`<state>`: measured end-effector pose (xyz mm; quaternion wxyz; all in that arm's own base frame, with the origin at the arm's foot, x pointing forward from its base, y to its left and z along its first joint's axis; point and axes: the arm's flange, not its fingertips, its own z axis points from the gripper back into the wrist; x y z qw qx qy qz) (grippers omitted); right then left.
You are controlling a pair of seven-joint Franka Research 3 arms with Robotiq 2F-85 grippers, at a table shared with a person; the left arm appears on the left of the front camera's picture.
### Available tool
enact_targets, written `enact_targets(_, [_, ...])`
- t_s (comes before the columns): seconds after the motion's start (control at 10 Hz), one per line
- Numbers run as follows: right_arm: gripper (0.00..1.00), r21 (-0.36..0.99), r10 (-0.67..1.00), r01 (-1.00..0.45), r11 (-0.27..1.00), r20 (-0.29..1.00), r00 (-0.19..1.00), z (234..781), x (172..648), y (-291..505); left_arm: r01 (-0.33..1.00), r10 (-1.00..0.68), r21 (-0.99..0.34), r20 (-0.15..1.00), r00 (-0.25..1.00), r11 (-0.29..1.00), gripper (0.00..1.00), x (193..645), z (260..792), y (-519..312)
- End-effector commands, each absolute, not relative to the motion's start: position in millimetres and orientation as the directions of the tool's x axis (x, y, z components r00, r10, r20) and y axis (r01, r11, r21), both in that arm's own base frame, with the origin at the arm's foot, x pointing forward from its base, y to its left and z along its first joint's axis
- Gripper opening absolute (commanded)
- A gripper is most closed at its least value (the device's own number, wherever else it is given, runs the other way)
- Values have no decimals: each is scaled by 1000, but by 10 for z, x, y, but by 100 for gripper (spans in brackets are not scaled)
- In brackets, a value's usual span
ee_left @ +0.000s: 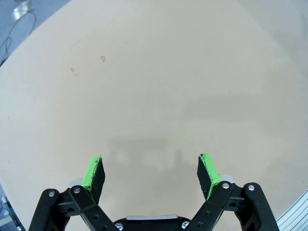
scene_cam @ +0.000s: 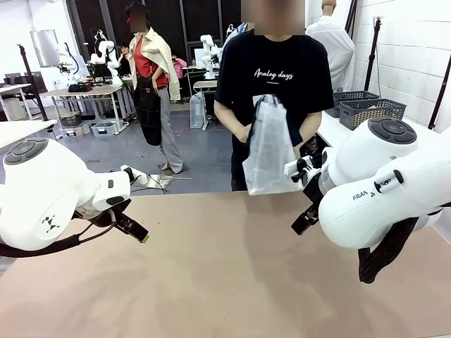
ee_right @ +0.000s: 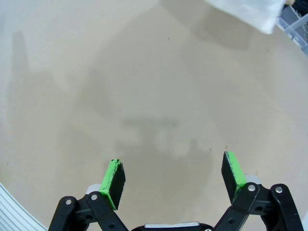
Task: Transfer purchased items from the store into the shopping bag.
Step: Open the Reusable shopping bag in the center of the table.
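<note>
Bag [scene_cam: 270, 151] is up at the far side of the table [scene_cam: 225, 282], off the surface and hanging in front of the person [scene_cam: 275, 70], who grips it near its dark handles at chest height. It's whitish and translucent, and what's inside can't be made out from the front. A corner of it hangs into the top right of the right wrist view.

Right gripper [ee_right: 173, 173] is hovering above bare tabletop, green pads [ee_right: 113, 180] well apart, nothing between them. From the front it sits just below and beside the bag's lower edge, not touching it.

Over on the other side, left gripper [ee_left: 151, 166] is hanging over the tabletop too, fingers spread wide and holding nothing, well apart from the bag, with a couple of small marks on the surface ahead of it.

Behind the person to the right, two grey baskets [scene_cam: 370, 109] sit on a side table.
</note>
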<state>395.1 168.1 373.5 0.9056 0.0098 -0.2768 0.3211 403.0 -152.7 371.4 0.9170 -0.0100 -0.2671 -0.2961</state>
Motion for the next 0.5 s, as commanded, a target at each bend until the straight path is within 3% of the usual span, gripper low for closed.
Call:
enact_targets(0.0, [100,-160,576,-587,794,508,641,3735,3951,1680,546,-535,138,496,684,826,100,4035,3714,-1513])
enact_targets(0.4, [100,-160,576,-587,794,508,641,3735,3951,1680,546,-535,138,496,684,826,100,4035,3714,-1513])
